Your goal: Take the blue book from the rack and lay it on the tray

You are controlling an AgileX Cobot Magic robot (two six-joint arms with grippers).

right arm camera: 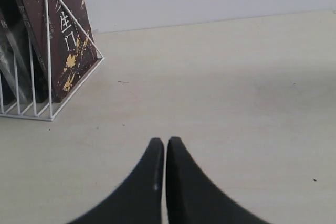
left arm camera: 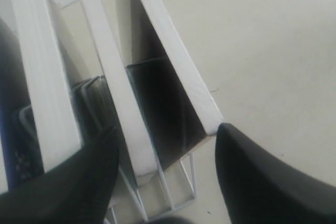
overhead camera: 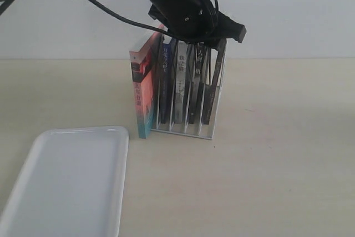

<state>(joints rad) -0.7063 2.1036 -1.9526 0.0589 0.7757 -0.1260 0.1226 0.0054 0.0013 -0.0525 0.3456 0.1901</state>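
The blue book (overhead camera: 167, 81) stands upright in the rack (overhead camera: 191, 133) beside the pink-and-teal book (overhead camera: 145, 92). My left gripper (left arm camera: 168, 132) hangs spread wide over the book tops; the blue book looks offset toward the tray (overhead camera: 119, 181). The right gripper (right arm camera: 165, 145) is pinched together, empty.

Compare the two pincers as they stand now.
The left pincer stands open; the right pincer is shut tight. The left pincer is at the tops of the books in the rack; the right pincer is over bare table near the rack. Both are black.
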